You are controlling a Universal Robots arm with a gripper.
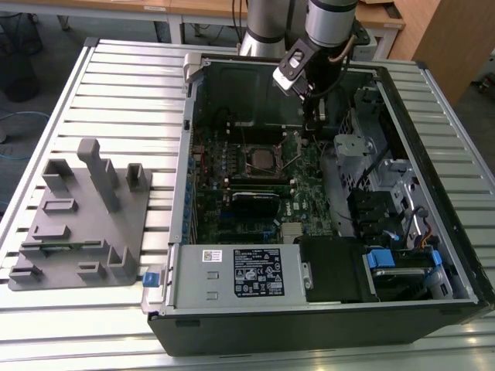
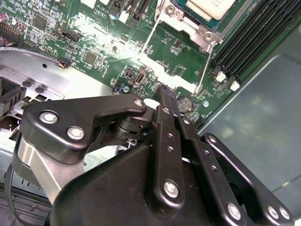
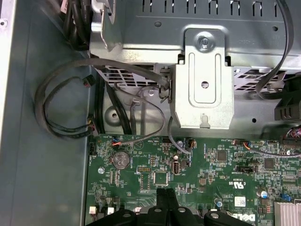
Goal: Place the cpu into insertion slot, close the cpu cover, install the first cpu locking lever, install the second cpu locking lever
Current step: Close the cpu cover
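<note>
**Exterior view, near to far.** A computer case (image 1: 309, 328) lies open on a slatted metal bench (image 1: 116, 85). A silver power supply (image 1: 232, 282) sits along the case's 6 o'clock edge. Outside the case, toward 9 o'clock, a grey fixture plate (image 1: 77, 232) with upright blocks rests on the bench. Beyond the power supply the green motherboard (image 1: 224, 166) carries a black ribbed card (image 1: 255, 203). Past the card, toward 12 o'clock, is the insertion slot (image 1: 248, 159). The gripper (image 1: 310, 120) hangs inside the case at about 2 o'clock from the slot and apart from it. Above it the arm (image 1: 331, 19) enters from the 12 o'clock edge.

**Second wrist view.** The gripper (image 2: 165, 92) is nearest the lens. Its fingers (image 2: 165, 113) are pressed together with nothing seen between them, and their tips are over the board beside a coin cell (image 2: 184, 104). Farther on, the pale silver cpu (image 2: 211, 7) is seated in the slot. The cpu cover (image 2: 186, 23) lies flat around it as a silver frame. 2 thin wire locking levers (image 2: 203, 66) project from the frame's corners out over the board. The fingers touch neither.

**First wrist view.** The fingertips (image 3: 161, 200) meet over the board. Beyond them lie the coin cell (image 3: 121, 159), a folded metal bracket (image 3: 204, 89) and looped dark cables (image 3: 59, 94).
</note>
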